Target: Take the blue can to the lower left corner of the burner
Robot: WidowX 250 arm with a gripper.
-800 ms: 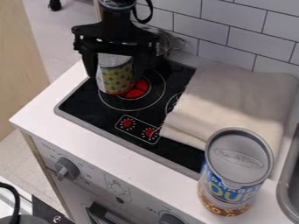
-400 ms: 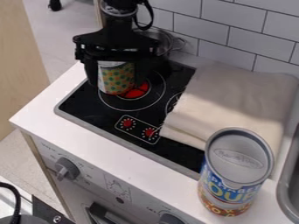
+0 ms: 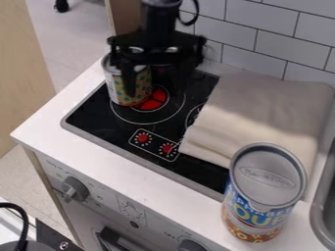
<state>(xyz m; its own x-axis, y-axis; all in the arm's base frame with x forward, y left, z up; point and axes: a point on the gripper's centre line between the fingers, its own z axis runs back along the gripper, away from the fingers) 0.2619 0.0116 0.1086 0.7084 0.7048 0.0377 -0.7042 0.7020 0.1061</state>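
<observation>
Blue can [image 3: 262,198] on apparently white counter [image 3: 49,131].

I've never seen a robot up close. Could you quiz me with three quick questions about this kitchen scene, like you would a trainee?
1. Multiple choice: where does the blue can stand?
A) on the folded cloth
B) on the white counter
C) in the sink

2. True or false: the end effector is gripping the blue can.

3. Fill in the colour: the patterned can stands on the ____ stovetop.

Key: 1. B; 2. False; 3. black
</observation>
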